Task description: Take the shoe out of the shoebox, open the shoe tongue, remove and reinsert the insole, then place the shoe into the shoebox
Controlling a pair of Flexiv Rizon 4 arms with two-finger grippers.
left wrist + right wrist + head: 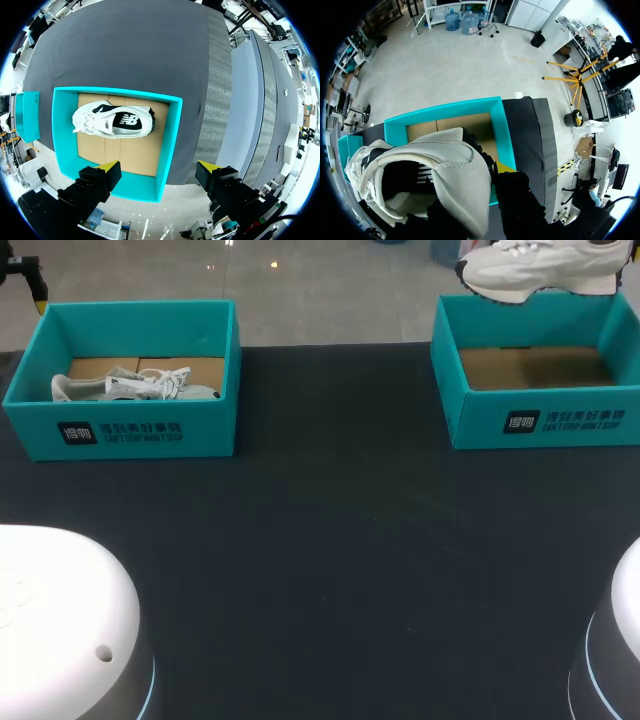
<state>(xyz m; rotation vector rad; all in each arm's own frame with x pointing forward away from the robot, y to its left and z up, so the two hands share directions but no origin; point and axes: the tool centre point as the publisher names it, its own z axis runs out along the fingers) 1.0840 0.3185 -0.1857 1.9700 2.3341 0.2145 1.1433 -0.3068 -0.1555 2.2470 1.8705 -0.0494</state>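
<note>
One white shoe (pixel 130 385) lies on its side in the left teal shoebox (pixel 120 435). In the left wrist view the same shoe (pixel 112 120) lies in that box (pixel 167 145), and my left gripper (pixel 159 167) hangs open high above the box's near wall, holding nothing. A second white shoe (pixel 540 270) hangs above the far edge of the right shoebox (pixel 540 420), whose cardboard floor is bare. My right gripper (pixel 487 172) is shut on this shoe (pixel 435 170) at the heel collar, over the box (pixel 502 130). Only one yellow fingertip (pixel 505 166) shows, outside the heel.
The black tabletop (pixel 330 540) stretches between and in front of the two boxes. White rounded arm bases (pixel 60 620) sit at the near left and near right corners. The left box (pixel 347 145) shows beside the held shoe in the right wrist view.
</note>
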